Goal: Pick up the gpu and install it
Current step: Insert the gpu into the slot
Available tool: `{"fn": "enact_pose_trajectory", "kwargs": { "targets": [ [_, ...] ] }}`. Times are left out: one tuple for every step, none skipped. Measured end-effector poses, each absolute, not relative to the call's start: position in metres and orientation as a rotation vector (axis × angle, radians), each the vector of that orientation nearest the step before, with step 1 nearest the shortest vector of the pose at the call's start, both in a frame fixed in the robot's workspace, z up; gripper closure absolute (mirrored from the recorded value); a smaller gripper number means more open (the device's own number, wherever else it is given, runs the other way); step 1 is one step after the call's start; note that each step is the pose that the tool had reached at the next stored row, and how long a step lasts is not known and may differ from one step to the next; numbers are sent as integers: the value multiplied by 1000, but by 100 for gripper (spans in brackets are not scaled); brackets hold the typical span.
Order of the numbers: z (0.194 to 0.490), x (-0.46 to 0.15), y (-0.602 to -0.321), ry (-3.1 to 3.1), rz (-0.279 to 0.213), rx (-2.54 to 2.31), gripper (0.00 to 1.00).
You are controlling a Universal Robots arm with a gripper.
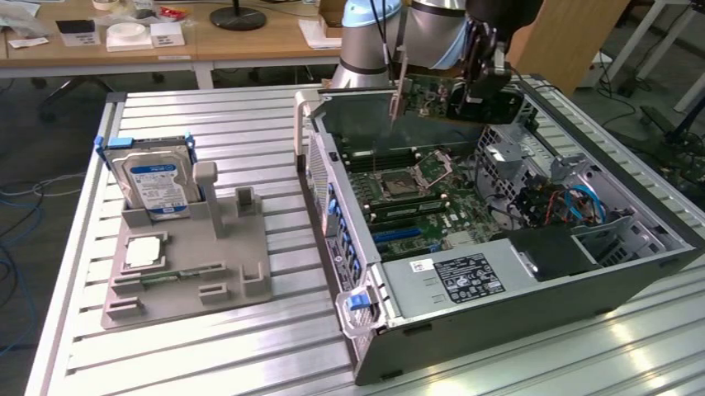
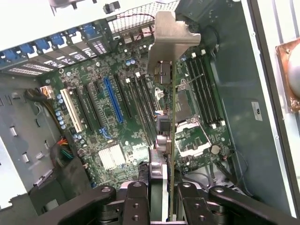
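1. Gripping the gpu in the claw, pads pressed to both faces at one end.
2. Held above the open computer case, over the motherboard and apart from it.
3. Standing on edge, long axis level, metal bracket end toward the exterior view's left.

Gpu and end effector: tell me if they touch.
Touching. The wrist view shows the end effector clamped on the gpu, pressing both faces of the card.
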State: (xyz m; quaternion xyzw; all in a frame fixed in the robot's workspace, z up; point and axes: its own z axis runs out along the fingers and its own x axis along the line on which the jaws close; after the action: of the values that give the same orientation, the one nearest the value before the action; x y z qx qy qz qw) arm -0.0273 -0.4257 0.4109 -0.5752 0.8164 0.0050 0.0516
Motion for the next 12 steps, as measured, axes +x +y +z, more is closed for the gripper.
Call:
{"fn": "enact_pose_trajectory", "kwargs": {
  "targets": [
    [411, -27, -426, 2479, 16, -1757, 72],
    [411, -27, -426, 2474, 17, -1765, 72],
    [411, -27, -426, 2468, 19, -1776, 72],
    [411, -27, -426, 2460, 22, -1791, 72],
    [410, -27, -426, 2452, 25, -1805, 72],
    [410, -27, -426, 2444, 29, -1819, 72],
    [410, -27, -426, 2438, 33, -1832, 72],
    [410, -27, -426, 2433, 37, -1844, 72],
    [409, -27, -426, 2431, 40, -1851, 72],
    [409, -27, -426, 2430, 40, -1852, 72],
    [409, -27, -426, 2430, 40, -1852, 72],
    [409, -27, -426, 2430, 40, -1852, 72]
  ]
}}
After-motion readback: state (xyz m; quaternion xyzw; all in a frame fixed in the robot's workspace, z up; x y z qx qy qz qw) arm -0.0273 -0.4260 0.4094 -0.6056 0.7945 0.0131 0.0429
